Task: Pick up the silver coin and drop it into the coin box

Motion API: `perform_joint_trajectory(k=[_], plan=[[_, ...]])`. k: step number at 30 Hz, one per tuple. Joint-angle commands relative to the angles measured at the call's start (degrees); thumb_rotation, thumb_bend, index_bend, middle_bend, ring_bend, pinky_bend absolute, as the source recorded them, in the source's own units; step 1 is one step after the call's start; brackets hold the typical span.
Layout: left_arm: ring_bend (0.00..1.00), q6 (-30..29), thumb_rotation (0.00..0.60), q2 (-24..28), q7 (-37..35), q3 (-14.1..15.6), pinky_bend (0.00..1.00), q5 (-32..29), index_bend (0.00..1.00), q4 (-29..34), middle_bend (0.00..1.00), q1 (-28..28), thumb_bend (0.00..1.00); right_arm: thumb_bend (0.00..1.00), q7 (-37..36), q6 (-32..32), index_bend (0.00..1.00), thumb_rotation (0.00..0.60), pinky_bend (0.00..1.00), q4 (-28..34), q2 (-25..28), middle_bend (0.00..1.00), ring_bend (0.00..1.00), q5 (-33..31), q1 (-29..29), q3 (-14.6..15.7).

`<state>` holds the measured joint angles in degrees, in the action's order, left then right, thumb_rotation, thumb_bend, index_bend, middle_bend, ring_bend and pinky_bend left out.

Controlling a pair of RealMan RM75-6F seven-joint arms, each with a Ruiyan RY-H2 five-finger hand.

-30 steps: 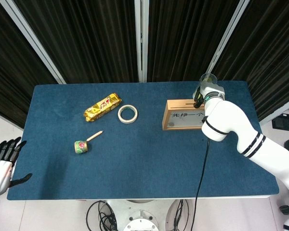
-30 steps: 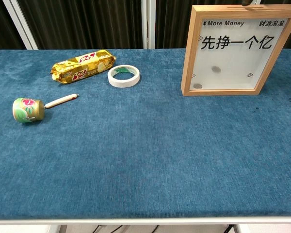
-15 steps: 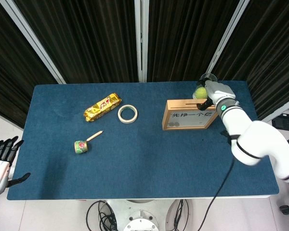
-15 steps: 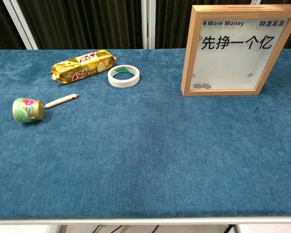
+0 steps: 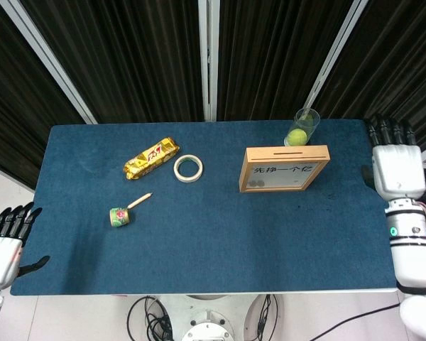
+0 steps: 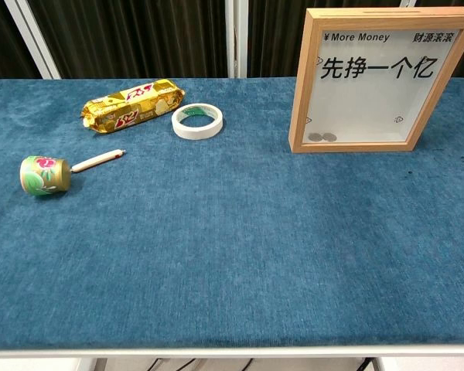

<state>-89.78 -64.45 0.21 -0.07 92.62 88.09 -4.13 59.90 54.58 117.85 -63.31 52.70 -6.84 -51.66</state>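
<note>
Silver coin [image 6: 329, 137] lies at the bottom of the coin box [image 5: 284, 169], upper right of frame, beside a second coin. Right hand [image 5: 395, 162] at right edge, well apart, fingers spread, empty. Left hand [image 5: 6, 245] lower left, spread, empty.

table [image 6: 232, 255]: blue | snack pack [image 6: 132, 105]: gold, red | tape roll [image 6: 197, 120]: white | coin box [image 6: 298, 93]: tan frame, black script

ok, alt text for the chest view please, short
A wooden-framed coin box stands upright at the back right of a blue table, with two coins lying at its bottom behind the clear front. To the left are a tape roll, a gold snack packet and a small green toy with a stick; no hands show.
</note>
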Motion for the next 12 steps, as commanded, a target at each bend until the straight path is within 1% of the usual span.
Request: perform_joint_trajectory(k=[1,4,7,12], plan=[[0.0,0.3,0.6,-0.4,0.5,0.1,0.0,-0.1,0.08,-0.2,0.0,-0.1,0.1,0.27,-48.2,17.1,0.0,0.6,0.0,-21.7,-9.2,0.0,0.0,58.2,25.9,27.8],[0.0,0.5,0.6,-0.7,0.7,0.1,0.0,-0.1,0.08,-0.5,0.0,-0.1,0.1,0.24,-48.8,19.5,0.0,0.6,0.0,-27.1,-11.2,0.0,0.0,58.7,24.6,30.9],[0.0,0.5,0.6,-1.0,0.7,0.0,0.0,-0.2,0.08,-0.8,0.0,-0.1,0.1,0.22,-49.2,20.8,0.0,0.6,0.0,-30.9,-13.0,0.0,0.0,57.3,23.2,33.7],[0.0,0.7,0.6,-1.3,0.4,0.0,0.0,-0.3,0.08,-1.5,0.0,-0.2,0.1,0.22,-49.3,21.5,0.0,0.6,0.0,-33.3,-14.0,0.0,0.0,54.2,21.1,35.9]])
